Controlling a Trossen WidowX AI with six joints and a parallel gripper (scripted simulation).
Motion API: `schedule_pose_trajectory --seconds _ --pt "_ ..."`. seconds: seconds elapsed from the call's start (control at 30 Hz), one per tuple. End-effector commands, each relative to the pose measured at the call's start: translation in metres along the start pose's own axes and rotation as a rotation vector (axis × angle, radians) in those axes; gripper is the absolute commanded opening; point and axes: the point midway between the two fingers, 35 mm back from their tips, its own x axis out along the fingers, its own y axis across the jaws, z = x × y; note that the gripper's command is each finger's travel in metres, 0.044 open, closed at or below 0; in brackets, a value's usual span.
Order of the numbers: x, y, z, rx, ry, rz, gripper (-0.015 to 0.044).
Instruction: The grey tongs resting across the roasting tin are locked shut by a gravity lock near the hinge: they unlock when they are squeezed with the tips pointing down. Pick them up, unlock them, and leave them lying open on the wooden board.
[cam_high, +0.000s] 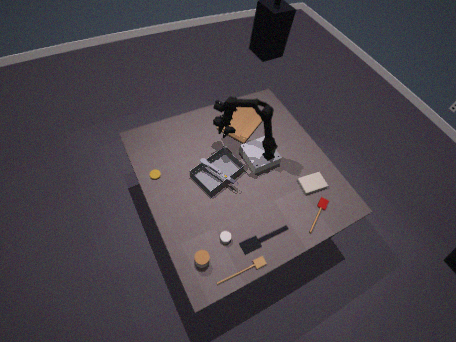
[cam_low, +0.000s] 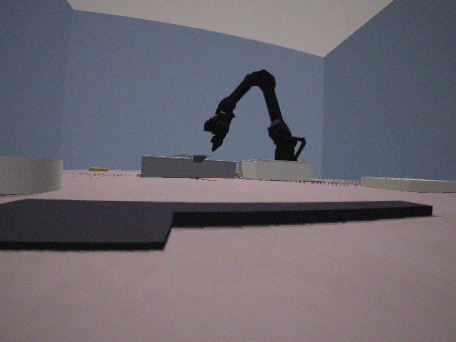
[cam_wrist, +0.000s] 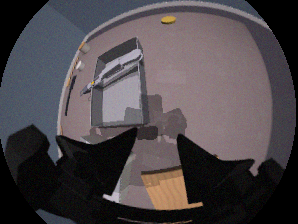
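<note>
The grey tongs (cam_high: 218, 172) lay diagonally across the roasting tin (cam_high: 200, 178), closed, with one end reaching past the tin's near rim toward the desk (cam_high: 165, 210). In the wrist view the tongs (cam_wrist: 112, 76) appeared as a pale bar over the tin (cam_wrist: 123, 99), up and to the left of the fingertips. The tin sat near the middle of the desk, just beside the arm's pale base block (cam_high: 254, 156). The wooden board (cam_high: 246, 122) lay beyond the base, partly under the arm (cam_high: 265, 122).

The fingers (cam_high: 224, 126) hung in the air above the board's edge, apart from the tongs and touching nothing. They stood partly spread, with nothing between them; through the gap the wrist view showed desk surface and a corner of the board (cam_wrist: 165, 188). From the side view the fingers (cam_low: 216, 142) pointed downward, above the right part of the tin's wall (cam_low: 187, 167).

Around the tin, well apart from it, lay a yellow disc (cam_high: 155, 174), a white cylinder (cam_high: 225, 237), a tan cylinder (cam_high: 202, 258), a black spatula (cam_high: 262, 239), a wooden spatula (cam_high: 242, 270), a red spatula (cam_high: 319, 213) and a pale flat block (cam_high: 313, 182). None of these lay between the fingers and the tongs. A dark upright box (cam_high: 271, 27) stood on the floor beyond the desk.
</note>
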Motion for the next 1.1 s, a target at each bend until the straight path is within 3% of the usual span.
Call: schedule_pose_trajectory --seconds 0.0,0.57,1.07 --pt "0.038 0.049 0.03 -0.54 0.026 -0.029 0.026" --pt "0.113 0.214 0.058 -2.011 -0.044 -0.116 0.026" --pt "0.117 0.221 0.06 -2.073 -0.052 -0.123 0.026"
